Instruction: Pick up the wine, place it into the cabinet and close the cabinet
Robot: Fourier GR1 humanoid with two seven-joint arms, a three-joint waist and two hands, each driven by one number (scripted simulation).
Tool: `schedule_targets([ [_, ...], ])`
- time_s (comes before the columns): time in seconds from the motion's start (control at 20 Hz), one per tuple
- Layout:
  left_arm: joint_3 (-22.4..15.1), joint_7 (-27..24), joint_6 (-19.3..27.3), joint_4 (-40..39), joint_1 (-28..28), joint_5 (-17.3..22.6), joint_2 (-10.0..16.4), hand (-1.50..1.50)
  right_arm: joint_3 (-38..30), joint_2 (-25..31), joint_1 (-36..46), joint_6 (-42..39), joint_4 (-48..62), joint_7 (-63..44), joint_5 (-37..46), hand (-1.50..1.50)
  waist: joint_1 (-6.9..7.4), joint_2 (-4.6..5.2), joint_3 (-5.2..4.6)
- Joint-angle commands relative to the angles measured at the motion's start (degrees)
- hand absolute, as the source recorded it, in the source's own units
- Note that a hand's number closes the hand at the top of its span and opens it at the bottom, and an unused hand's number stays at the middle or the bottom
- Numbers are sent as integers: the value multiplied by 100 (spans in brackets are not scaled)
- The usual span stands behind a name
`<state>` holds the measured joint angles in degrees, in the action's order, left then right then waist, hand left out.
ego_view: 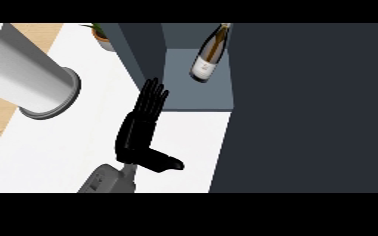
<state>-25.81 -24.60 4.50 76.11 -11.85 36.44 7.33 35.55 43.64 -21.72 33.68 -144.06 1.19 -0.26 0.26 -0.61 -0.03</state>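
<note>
**Ana:** What is nearest to you now?

**Me:** My left hand [136,135], which comes in from the lower edge over the white desk [81,145]. Its fingers [153,97] are straight and close together, the thumb stands out to the right, and they hold nothing. I do not see the right hand at all.

**Ana:** And the wine?

**Me:** The wine bottle [207,57] is inside the cabinet [140,50], on its grey shelf [193,97], apart from my hand. From the fingertips it lies ahead and to the right. Its long axis runs away from me, with the base toward me and the neck far, leaning a little to the right. I cannot tell whether it stands or leans on something.

**Ana:** So what does the next move turn on?

**Me:** I judge that the placing is done and only the closing remains. My fingertips are just beside the cabinet's left wall, near the front of the shelf. I take the big dark panel [303,105] on the right for the open door. It is across the opening from this hand, so the hand would have to pass in front of the bottle to reach it.

**Ana:** Anything else?

**Me:** A grey cylinder [33,75] at the left, well apart. I cannot say what it is.
</note>
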Motion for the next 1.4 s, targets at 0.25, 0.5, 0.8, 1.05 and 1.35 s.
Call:
schedule_targets([
  [0.25, 424, -29, -340, 813, 687, 159, 709, -150, 550, 231, -43, -647, -866, -290, -403, -150, 6, 39, 0],
  [0.5, 760, -313, -794, 996, 1118, 257, 1238, -150, 921, 874, -57, -1438, -1269, -223, -424, 150, 33, 32, -11],
  [0.8, 1259, -178, -1069, 1591, 1692, 540, 1861, -150, 1310, 810, 132, -1577, -1218, -241, -154, 150, 56, 25, -9],
  [1.05, 1607, 79, -1261, 1475, 1613, 812, 2051, -150, 1438, 438, 514, -1522, -1153, -525, -86, 150, 28, 47, -11],
  [1.35, 1734, 15, -1484, 1301, 1596, 718, 2131, -150, 1671, -8, 988, -1588, -840, -814, -11, 150, 38, 59, -17],
])
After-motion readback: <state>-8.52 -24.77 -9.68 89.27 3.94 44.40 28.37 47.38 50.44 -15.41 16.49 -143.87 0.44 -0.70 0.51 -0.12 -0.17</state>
